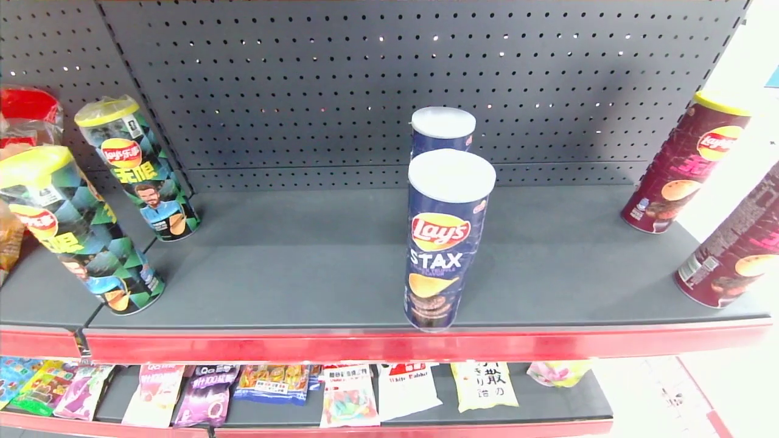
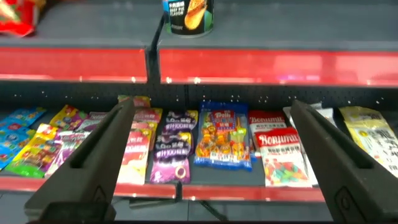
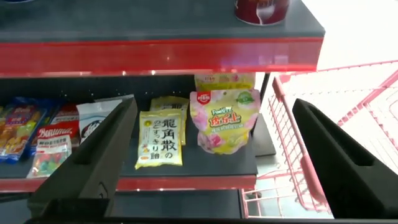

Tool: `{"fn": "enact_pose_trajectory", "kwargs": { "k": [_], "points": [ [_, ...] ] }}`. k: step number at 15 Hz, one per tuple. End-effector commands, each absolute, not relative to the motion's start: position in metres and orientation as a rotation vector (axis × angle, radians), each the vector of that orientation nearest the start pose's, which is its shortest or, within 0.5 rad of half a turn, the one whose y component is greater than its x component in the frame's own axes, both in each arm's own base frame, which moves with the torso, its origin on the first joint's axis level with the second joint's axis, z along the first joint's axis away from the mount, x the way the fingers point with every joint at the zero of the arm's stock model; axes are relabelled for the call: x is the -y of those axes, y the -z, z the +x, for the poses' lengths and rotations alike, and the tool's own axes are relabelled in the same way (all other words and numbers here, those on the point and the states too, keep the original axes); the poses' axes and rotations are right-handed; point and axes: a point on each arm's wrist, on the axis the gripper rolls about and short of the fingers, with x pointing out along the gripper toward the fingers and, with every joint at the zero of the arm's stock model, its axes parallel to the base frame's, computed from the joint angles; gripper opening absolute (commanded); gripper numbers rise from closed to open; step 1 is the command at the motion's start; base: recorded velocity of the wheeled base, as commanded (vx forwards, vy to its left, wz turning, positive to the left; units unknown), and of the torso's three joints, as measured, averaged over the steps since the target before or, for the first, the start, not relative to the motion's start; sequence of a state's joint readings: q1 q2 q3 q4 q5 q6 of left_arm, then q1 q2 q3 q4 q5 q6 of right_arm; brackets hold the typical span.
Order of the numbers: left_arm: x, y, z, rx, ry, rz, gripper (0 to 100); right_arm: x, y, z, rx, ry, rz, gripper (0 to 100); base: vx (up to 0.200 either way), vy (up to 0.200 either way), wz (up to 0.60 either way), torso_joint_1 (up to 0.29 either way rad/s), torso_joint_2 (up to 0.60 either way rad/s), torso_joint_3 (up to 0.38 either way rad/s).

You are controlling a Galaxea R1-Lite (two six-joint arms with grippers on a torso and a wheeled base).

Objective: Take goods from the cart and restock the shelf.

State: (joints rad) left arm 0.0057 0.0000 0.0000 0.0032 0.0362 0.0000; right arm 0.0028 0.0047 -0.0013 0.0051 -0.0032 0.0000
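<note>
Restocking stands between loads, by the look of it: both grippers are empty, so the step in hand is likely the fetch from the cart, not a placement. At nine o'clock in the head view, two green tubes (image 1: 143, 170) stand upright on the grey shelf (image 1: 292, 267). At centre, two blue tubes (image 1: 444, 243) stand one behind the other, the front one at the red lip. At three o'clock, two maroon tubes (image 1: 684, 164) close the row. Bare stretches of shelf lie between the groups (room for more stock).

Below, the left gripper (image 2: 211, 107) hangs before the lower shelf (image 1: 551, 401) of sweet bags (image 2: 224, 137), its fingers (image 2: 93, 155) spread wide, gripping and touching nothing. The right gripper (image 3: 216, 106), farther right along that lower shelf, has its fingers (image 3: 339, 162) equally far apart and holds nothing.

The cart (image 3: 292, 140), a pink wire frame, stands just past the shelf's right end, toward four o'clock from the robot. Its inside is cut off from sight, so which goods are in it cannot be told. The next move probably calls for a turn toward the cart, with the nearer right arm reaching in open-fingered, closing on one item and lifting it to a bare stretch.
</note>
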Motion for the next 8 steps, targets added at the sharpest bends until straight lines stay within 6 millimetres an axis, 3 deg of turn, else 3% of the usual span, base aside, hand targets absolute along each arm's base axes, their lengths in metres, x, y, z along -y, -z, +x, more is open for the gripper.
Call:
{"fn": "enact_pose_trajectory", "kwargs": {
  "k": [1,8],
  "points": [
    [-0.0007,-0.0752,-0.0228,-0.003,-0.041,0.000,100,0.0001,-0.0756,-0.0228,-0.003,0.000,0.000,100,0.000,0.000,0.00,0.000,0.00,0.000],
    [-0.0007,-0.0752,-0.0228,-0.003,-0.041,0.000,100,0.0001,-0.0755,-0.0228,-0.005,-0.002,0.002,100,0.000,0.000,0.00,0.000,0.00,0.000]
  ]
}}
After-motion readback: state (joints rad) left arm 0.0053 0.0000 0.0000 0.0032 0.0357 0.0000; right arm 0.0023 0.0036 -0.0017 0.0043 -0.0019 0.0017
